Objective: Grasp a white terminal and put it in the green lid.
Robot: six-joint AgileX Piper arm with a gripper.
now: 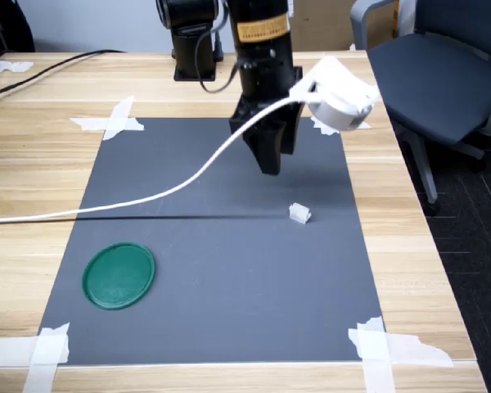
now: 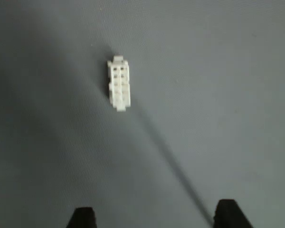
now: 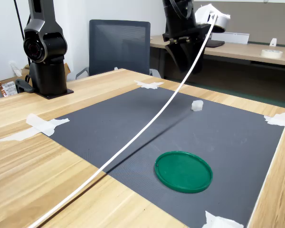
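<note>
While the gripper [image 1: 269,160] hangs above the mat with its jaws spread wide and empty, my worry is a skewed descent — a fingertip could clip the white terminal [image 2: 118,83] and flick it aside. It lies flat on the grey mat [image 1: 229,303], ahead of the fingers in the wrist view, and well apart from the green lid [image 1: 119,275].

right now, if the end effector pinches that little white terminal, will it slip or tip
The white terminal looks like rigid moulded plastic, so it probably won't flex. It seems tiny and light, so a nudge could skid it across the mat. It lies flat and blocky, so rolling seems unlikely.
</note>
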